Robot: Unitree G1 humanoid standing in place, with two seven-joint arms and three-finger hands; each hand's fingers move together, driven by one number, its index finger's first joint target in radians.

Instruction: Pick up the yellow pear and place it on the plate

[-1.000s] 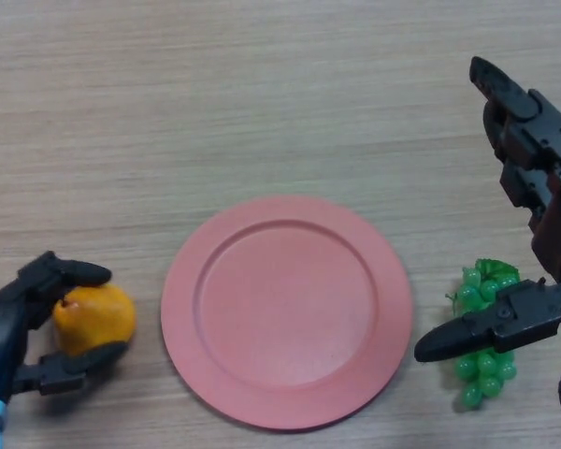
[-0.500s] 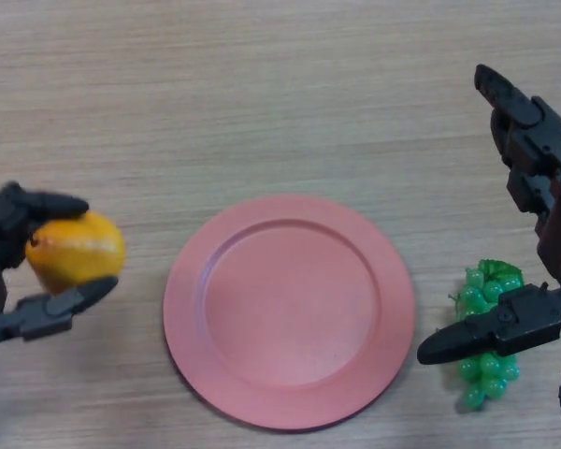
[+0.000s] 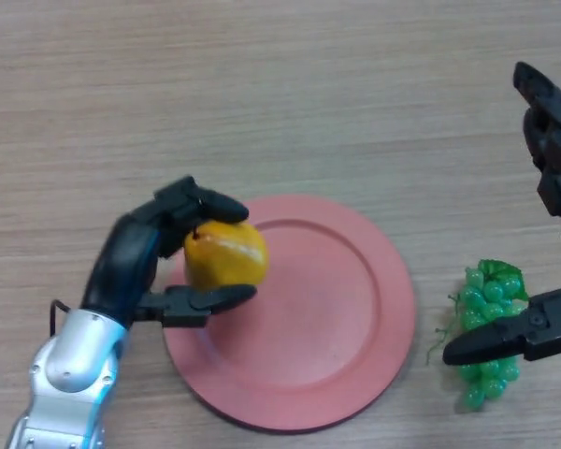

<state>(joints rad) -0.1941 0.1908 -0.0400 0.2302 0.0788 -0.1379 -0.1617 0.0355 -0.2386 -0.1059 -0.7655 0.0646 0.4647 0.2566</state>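
My left hand point(image 3: 136, 257) is shut on the yellow pear point(image 3: 224, 255), fingers above it and thumb below. It holds the pear over the left part of the pink plate point(image 3: 355, 318), which lies at the middle of the wooden table. I cannot tell if the pear touches the plate. My right hand point(image 3: 556, 178) is open at the right edge, its fingers spread, with the thumb low near the grapes.
A bunch of green grapes point(image 3: 486, 309) lies on the table right of the plate, partly behind my right thumb. The wooden table point(image 3: 262, 94) stretches bare behind the plate.
My left hand has lifted the pear from the table at the far left and carried it right, over the plate's left part. My right hand has drifted a little to the right.
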